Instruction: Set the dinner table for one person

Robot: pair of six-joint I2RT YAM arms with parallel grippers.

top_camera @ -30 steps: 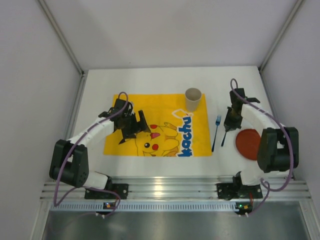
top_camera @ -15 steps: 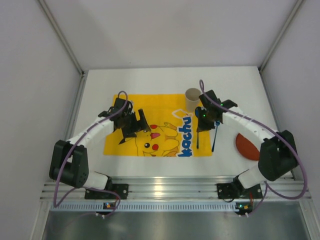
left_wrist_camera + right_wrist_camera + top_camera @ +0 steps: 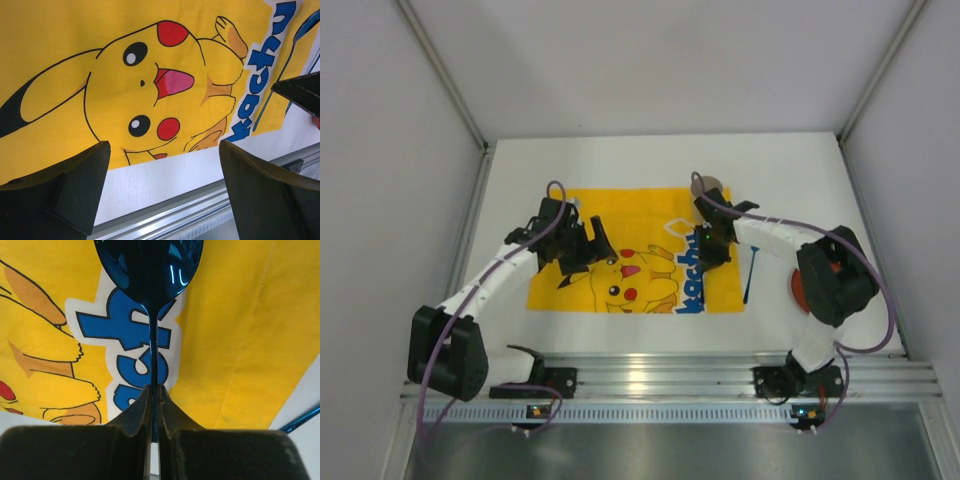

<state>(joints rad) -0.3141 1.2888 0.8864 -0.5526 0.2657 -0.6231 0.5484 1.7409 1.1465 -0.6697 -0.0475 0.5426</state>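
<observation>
The right gripper (image 3: 154, 390) is pinching the thin handle of a glossy blue spoon (image 3: 150, 270), its two fingers pressed together on the metal and the bowl pointing away from the wrist. A second ago this gripper was hanging over bare tabletop at the right, just beside the blue fork (image 3: 751, 270). Now it is carrying the spoon in over the right part of the yellow cloth (image 3: 640, 210), above the blue lettering. The spoon appears to be hanging clear of the cloth, though the pictures are not settling that. To my mind this means the spoon is being brought to its place in the setting, with the release not yet made. The left gripper (image 3: 164, 150) is hovering over the cartoon figure with its fingers spread wide and nothing between them, and its arm is sitting slightly further out than before. The dinner table (image 3: 620, 160) is lying white under everything, with the cloth spread near its middle. The fork is resting just off the cloth's right edge, while a red plate (image 3: 797, 290) and a tan cup (image 3: 710, 183) are showing partly behind the right arm. The only readable writing is "kachu", in blue letters outlined in white, running along the cloth's right side. No brand is showing on the cutlery.
</observation>
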